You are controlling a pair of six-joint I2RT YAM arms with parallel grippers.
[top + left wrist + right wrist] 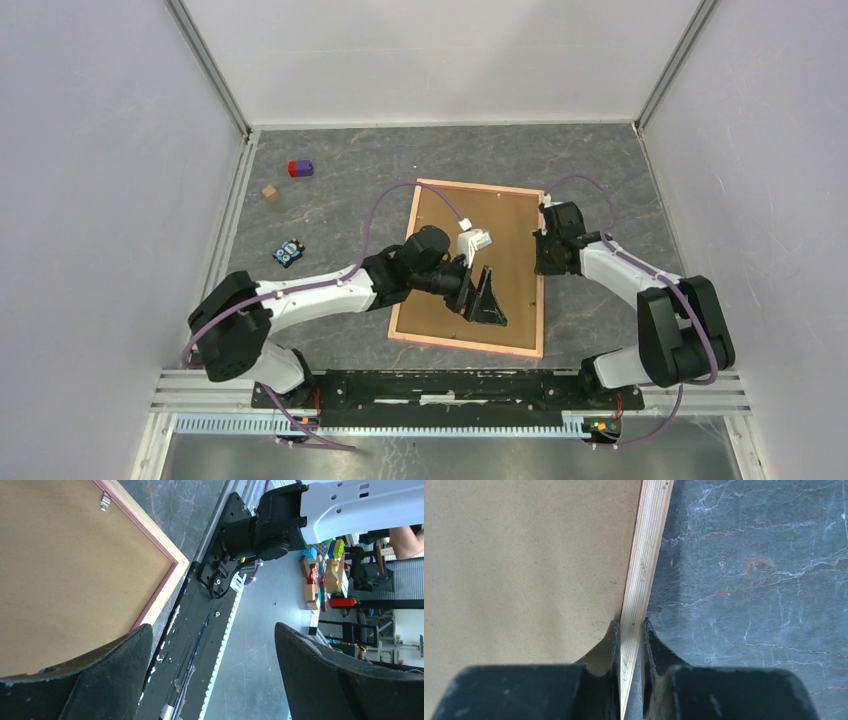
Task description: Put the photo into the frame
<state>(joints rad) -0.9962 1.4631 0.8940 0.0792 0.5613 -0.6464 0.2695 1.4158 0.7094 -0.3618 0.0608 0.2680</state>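
Observation:
The frame lies face down on the table, salmon-pink rim around a brown backing board. The photo is not in view. My left gripper hovers over the board's near half, jaws wide open and empty; its wrist view shows the frame's near corner, the board and a metal clip. My right gripper is at the frame's right edge. In the right wrist view it is shut on the frame's pale wooden rail, with the board to the left.
A purple and red block, a small brown cube and a small blue and black object lie at the far left of the table. White walls enclose three sides. The arms' base rail runs along the near edge.

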